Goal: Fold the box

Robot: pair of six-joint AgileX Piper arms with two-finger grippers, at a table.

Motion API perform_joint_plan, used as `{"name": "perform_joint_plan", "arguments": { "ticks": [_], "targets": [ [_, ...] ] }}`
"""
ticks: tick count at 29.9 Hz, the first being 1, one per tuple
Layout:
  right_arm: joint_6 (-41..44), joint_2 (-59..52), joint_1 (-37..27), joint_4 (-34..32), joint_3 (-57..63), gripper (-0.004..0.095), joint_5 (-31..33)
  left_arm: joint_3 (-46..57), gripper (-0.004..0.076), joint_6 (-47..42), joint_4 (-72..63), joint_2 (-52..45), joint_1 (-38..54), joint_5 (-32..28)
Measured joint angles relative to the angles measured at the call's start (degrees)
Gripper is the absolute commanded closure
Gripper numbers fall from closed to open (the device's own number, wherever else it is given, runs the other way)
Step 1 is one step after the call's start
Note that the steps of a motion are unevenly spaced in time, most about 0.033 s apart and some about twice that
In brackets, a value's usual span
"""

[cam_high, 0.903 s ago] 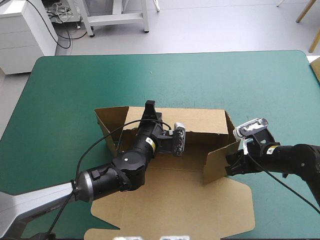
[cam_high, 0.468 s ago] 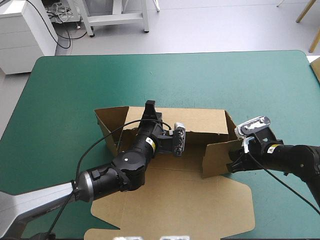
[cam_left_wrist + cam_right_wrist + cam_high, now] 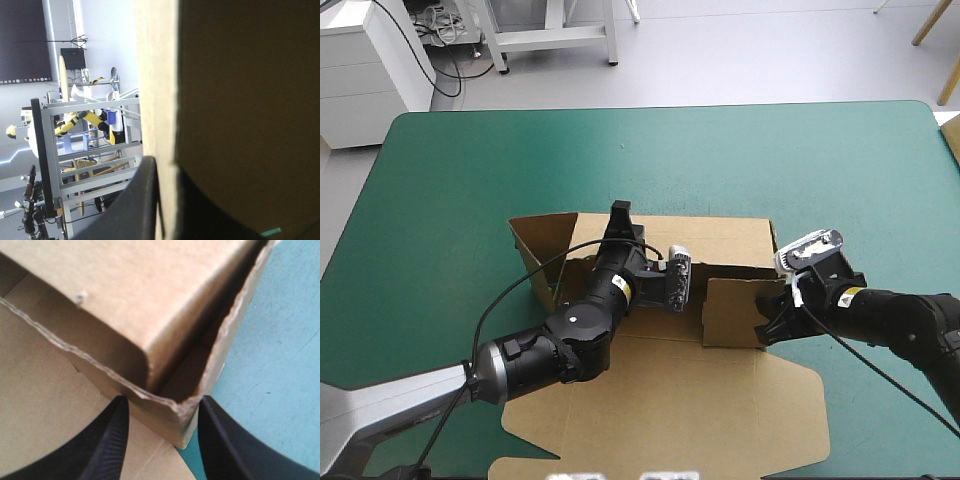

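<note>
The left arm stretches diagonally from the near-left corner, and the left gripper (image 3: 618,215) is pinched on the raised far wall (image 3: 720,240) of the flat-cut brown corrugated-board box (image 3: 670,400). This box lies at the near middle of the smooth teal-green table cover (image 3: 470,170). The right arm lies low across the near right. The right gripper (image 3: 162,400) has its curved black fingers (image 3: 111,440) parted around a ragged, fluted corner of the upright right end flap (image 3: 732,312), which is swung inward. The lid panel lies flat.
</note>
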Motion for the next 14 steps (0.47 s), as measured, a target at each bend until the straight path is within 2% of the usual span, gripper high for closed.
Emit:
{"name": "perform_joint_plan", "arguments": {
  "ticks": [6,11,14],
  "targets": [
    [11.94,0.31,4.38,-9.27,0.00,0.0506,-2.94,0.00,0.0731,-0.17,0.01,0.00,0.00,0.00],
    [15.76,2.70,6.57,-10.80,0.00,0.0514,-5.34,0.00,0.0731,-0.22,0.06,0.00,0.00,0.00],
    [18.12,4.74,8.21,-12.33,0.00,0.0559,-6.55,0.00,0.0731,-0.37,0.06,0.00,0.00,-0.05]
  ]
}}
